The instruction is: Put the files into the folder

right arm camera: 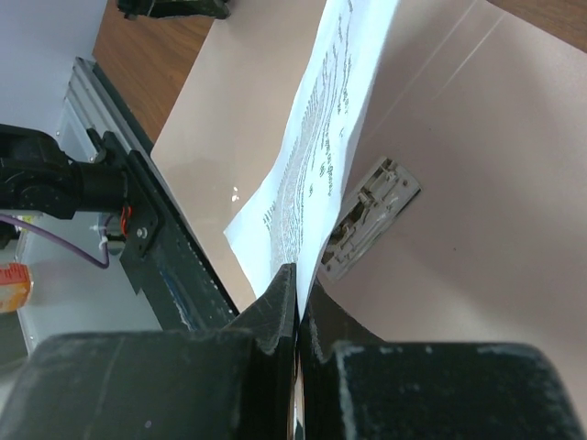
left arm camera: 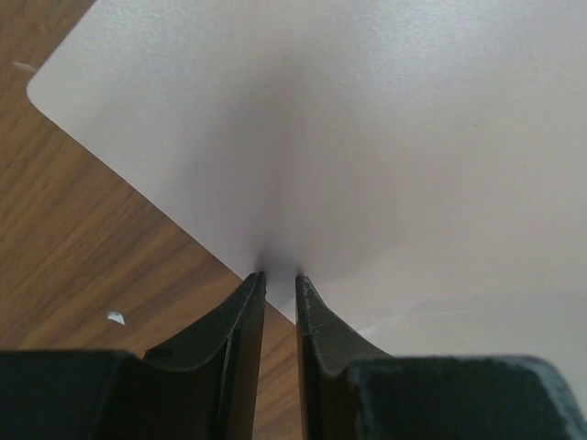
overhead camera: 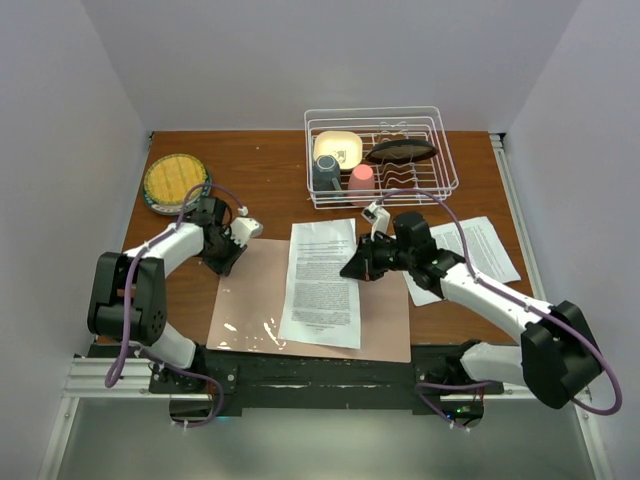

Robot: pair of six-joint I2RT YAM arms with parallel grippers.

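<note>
Right pincer (right arm camera: 295, 275) clamped shut on the right edge of a printed sheet (overhead camera: 322, 285). That sheet lies mid-frame on the open pink folder (overhead camera: 250, 300). Left pincer (left arm camera: 280, 275) slightly open, tips at folder's left edge, not clearly gripping it. Second sheet (overhead camera: 490, 245) on tabletop (overhead camera: 260, 165), right of frame, partly under right arm.

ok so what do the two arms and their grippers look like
Both the left arm and right arm have white links, chunky black joint housings and a looping purple cable. The left gripper and right gripper are black, each with two tapered fingers.
</note>
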